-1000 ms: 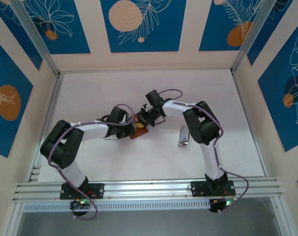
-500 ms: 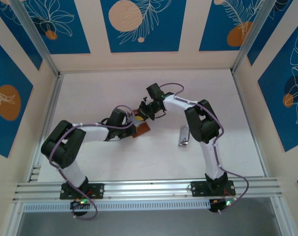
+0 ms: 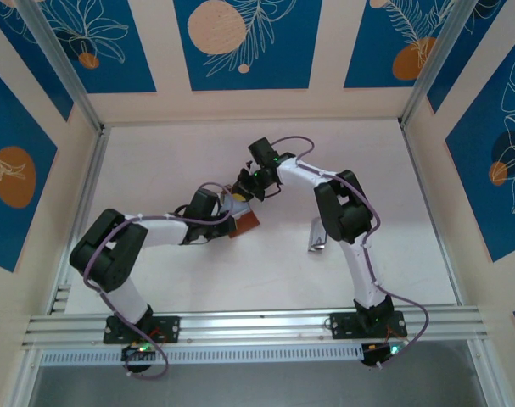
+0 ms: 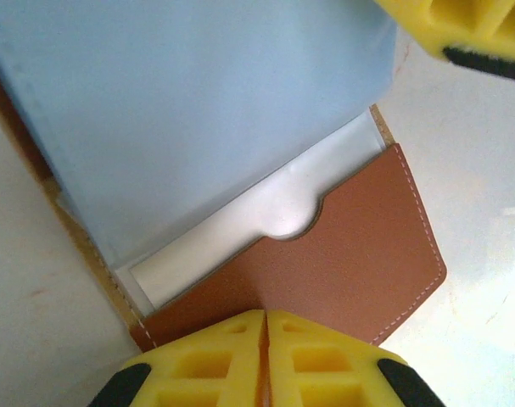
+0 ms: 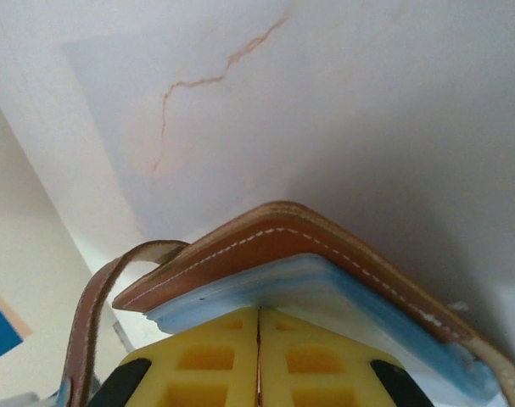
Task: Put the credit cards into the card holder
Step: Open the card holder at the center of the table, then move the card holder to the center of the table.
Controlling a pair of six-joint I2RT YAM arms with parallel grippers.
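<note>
The card holder [image 3: 245, 222] is a brown leather wallet lying mid-table, spread open between both grippers. My left gripper [image 4: 264, 315] is shut on the lower edge of its brown pocket [image 4: 359, 246]. A pale flat sheet [image 4: 232, 246], apparently a card, shows inside that pocket behind the thumb notch. My right gripper [image 5: 259, 312] is shut on the edge of the other flap [image 5: 282, 233], with bluish lining and stitched leather showing and the snap tab [image 5: 92, 314] hanging at the left. A silver credit card [image 3: 316, 234] lies on the table to the right, apart from both grippers.
The right arm's elbow [image 3: 342, 208] stands close beside the silver card. White table surface [image 3: 155, 170] stretches around the wallet, bounded by patterned walls at the back and sides and an aluminium rail [image 3: 257, 326] at the near edge.
My right gripper has moved toward the far wall with the wallet's flap, spreading the wallet wider. The left gripper has stayed put on the pocket edge.
</note>
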